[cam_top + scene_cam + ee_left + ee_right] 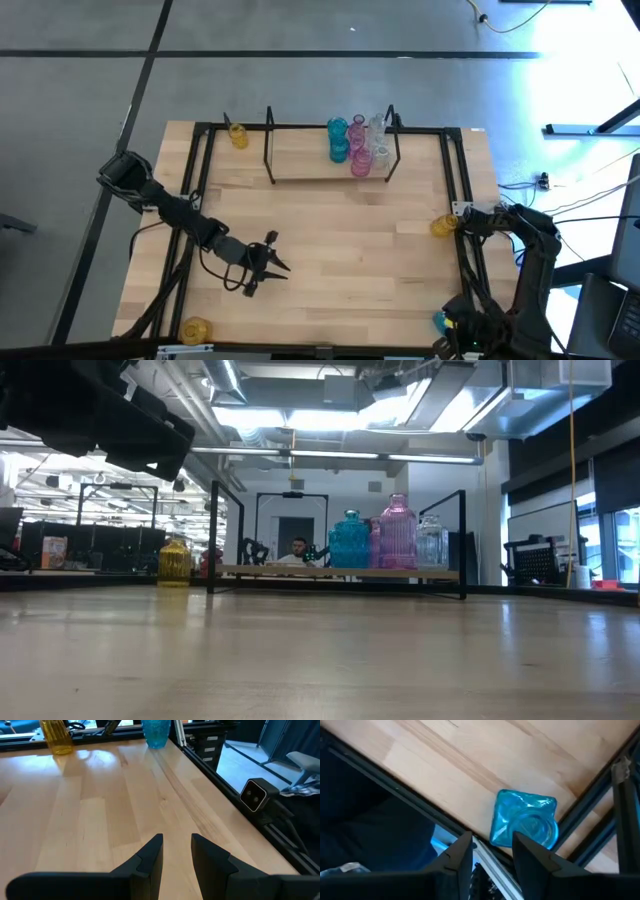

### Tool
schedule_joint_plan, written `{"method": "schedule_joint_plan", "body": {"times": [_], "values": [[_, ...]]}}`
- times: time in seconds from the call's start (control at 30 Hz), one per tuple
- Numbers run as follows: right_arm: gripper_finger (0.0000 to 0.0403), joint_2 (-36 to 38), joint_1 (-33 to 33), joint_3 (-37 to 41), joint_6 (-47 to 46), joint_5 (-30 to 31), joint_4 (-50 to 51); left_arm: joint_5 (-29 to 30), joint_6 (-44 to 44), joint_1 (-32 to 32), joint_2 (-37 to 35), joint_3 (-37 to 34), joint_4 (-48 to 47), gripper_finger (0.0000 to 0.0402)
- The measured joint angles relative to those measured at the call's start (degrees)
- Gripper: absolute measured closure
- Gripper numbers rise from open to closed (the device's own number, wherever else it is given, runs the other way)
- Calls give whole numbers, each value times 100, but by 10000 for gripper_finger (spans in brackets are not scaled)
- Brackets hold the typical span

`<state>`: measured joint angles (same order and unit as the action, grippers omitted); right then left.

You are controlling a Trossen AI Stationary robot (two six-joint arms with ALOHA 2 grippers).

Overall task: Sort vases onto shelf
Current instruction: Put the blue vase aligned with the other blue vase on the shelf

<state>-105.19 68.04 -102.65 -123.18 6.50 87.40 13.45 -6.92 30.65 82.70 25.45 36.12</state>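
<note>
The shelf (330,172), a light board between black wire uprights, stands at the table's far middle and carries teal (338,140), pink (358,150) and clear (379,140) vases; the low view shows them upright on the shelf (340,572). A yellow vase (237,135) stands at the far left, another (444,226) by the right rail, a third (195,328) near the left corner. A teal vase (525,822) stands upright in the near right corner. My right gripper (492,845) hovers open above it. My left gripper (177,851) is open over bare table, pointing right (270,262).
Black rails (462,200) frame the tabletop on all sides, and the corner teal vase sits close against two of them (600,815). A wide stretch of bare wood (350,250) lies between the shelf and the near edge. A small camera box (255,795) sits beyond the rail.
</note>
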Motion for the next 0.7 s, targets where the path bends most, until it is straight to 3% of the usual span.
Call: {"method": "schedule_joint_plan", "body": {"times": [0.17, 0.7], "values": [[279, 16, -18, 215, 18, -169, 173, 0, 2, 0, 0, 0, -7, 308], [279, 57, -16, 1047, 176, -566, -640, -94, 0, 0, 0, 0, -98, 308]]}}
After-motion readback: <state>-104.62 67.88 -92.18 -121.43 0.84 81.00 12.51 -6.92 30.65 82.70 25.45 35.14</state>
